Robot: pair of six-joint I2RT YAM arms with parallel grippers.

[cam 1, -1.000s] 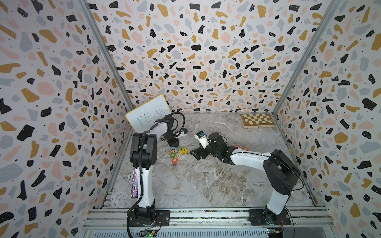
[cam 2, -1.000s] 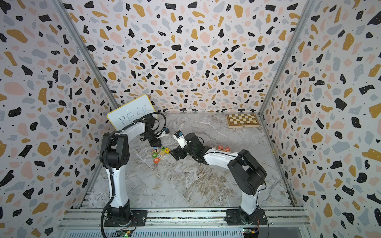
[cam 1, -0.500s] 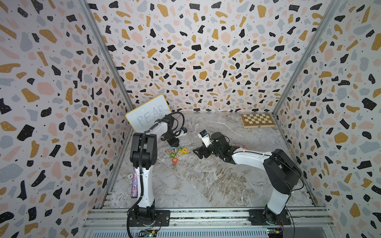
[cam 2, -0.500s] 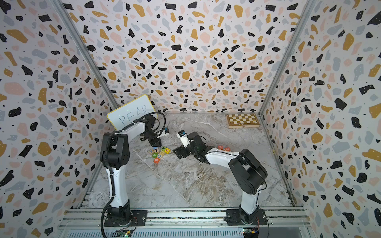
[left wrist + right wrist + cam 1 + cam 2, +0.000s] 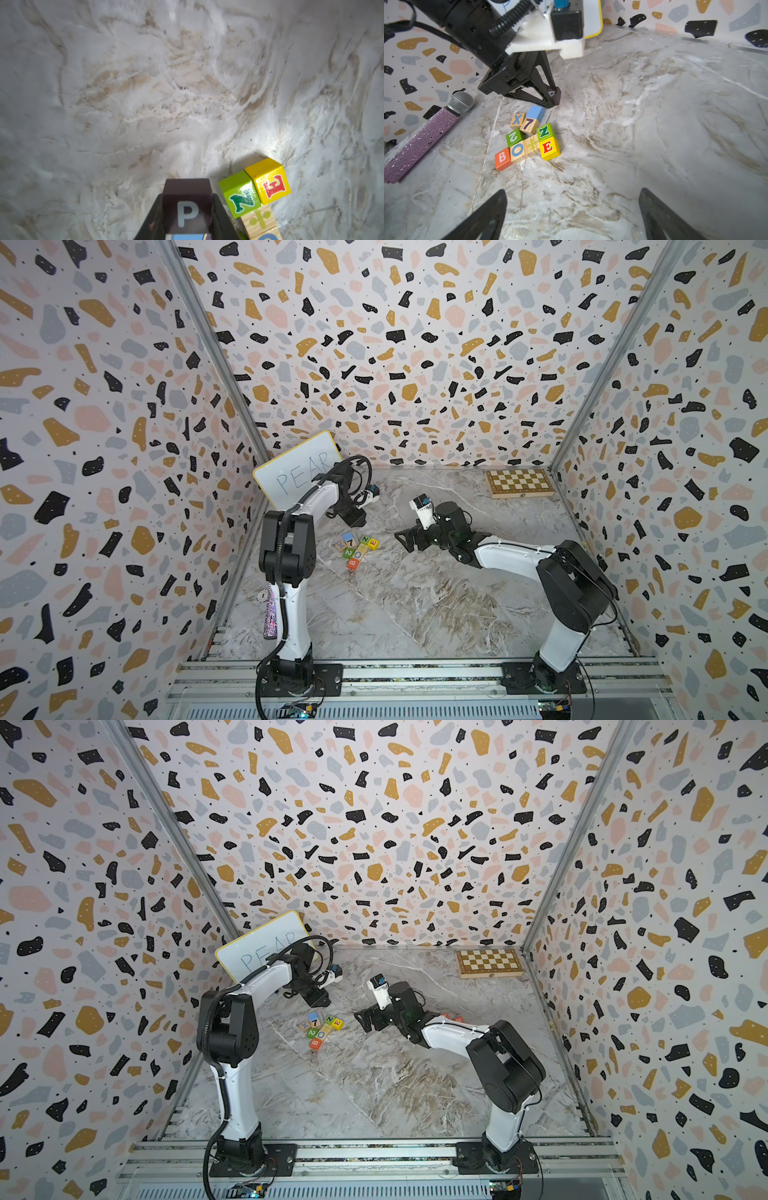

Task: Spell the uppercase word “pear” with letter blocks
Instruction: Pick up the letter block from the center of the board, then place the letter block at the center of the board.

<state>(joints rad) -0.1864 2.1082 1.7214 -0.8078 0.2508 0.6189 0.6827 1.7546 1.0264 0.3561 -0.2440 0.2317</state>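
Marble table (image 5: 415, 605): left tool (image 5: 553, 97) clamps P block (image 5: 188, 214) near cluster (image 5: 527, 141); right tool (image 5: 572, 195) agape, empty.

The right arm (image 5: 453, 1038) half hides two orange-red blocks (image 5: 458, 1018), their letters too small to read.

The whiteboard (image 5: 286, 472) reads PEAR — dark block (image 5: 187, 199) P, yellow block (image 5: 549, 148) E, green block (image 5: 545, 132) N, orange block (image 5: 502, 159) B.
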